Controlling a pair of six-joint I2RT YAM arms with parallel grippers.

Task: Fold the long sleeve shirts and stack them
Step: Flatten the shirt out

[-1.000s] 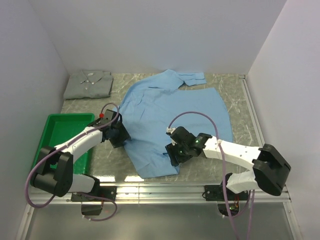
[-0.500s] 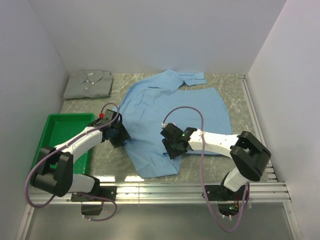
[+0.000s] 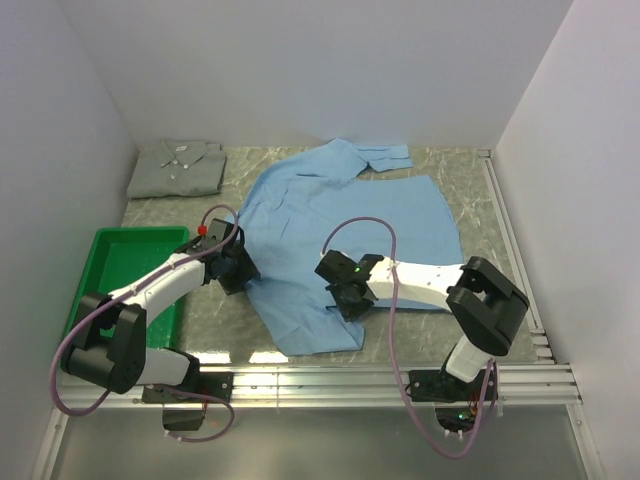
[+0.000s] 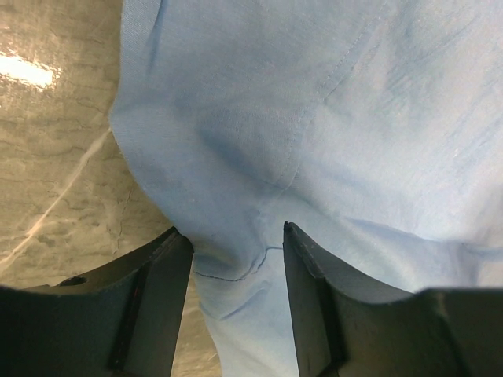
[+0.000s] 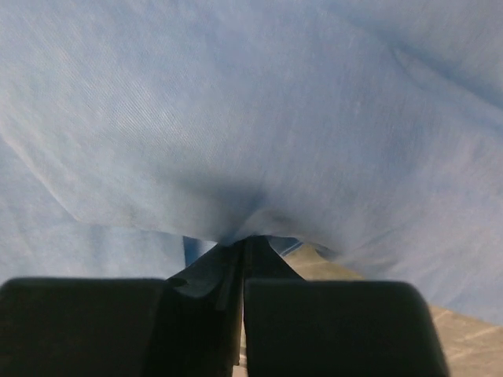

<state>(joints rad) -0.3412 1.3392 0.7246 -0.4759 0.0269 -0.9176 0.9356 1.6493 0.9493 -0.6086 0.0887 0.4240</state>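
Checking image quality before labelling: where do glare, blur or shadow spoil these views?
Left wrist: a glare patch on the table, cloth sharp. Right wrist: the light blue shirt looks soft and is shadowed where the right gripper pinches it. Top external: even light, with a bright strip at the table's near edge.

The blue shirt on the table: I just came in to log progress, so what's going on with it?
Both arms are working on the light blue shirt, which lies spread out and unfolded on the table. The right end effector is shut on a pinch of its cloth near the lower middle. The left end effector is open, straddling the shirt's left edge. The grey-green shirt sits folded at the far left corner.
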